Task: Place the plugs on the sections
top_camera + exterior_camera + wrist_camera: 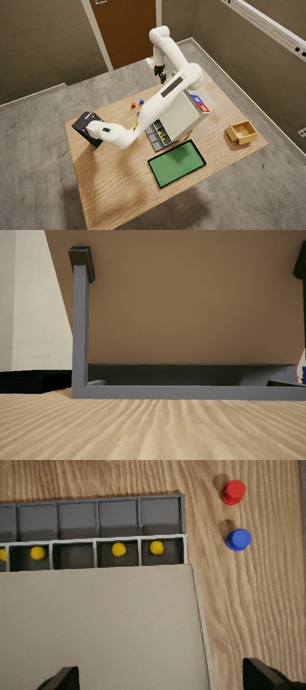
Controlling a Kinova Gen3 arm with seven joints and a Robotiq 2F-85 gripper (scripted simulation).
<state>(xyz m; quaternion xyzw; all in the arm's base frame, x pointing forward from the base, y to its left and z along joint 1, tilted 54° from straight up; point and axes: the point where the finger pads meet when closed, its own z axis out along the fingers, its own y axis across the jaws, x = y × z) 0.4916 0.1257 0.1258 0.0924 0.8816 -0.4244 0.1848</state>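
My gripper (163, 79) (161, 676) is open and empty, high over the back of the sloped cover (180, 113) (100, 625). A red plug (133, 105) (233, 492) and a blue plug (141, 101) (239, 540) stand on the table beside the grey section tray (184, 515). Neither plug is on a flat front part. Several yellow marbles lie in separate sections behind those flat parts; one section between them is empty in the wrist view. The red-banded funnel (206, 107) and blue-banded funnel (200, 98) are side by side at the cover's top. The pipes are hidden.
A green tray (175, 172) with a black rim lies beside the section tray. An open cardboard box (247, 140) stands near the table's far right corner. My arm crosses above the cover and hides part of it. The grey stand (80, 330) holds up the sloped board.
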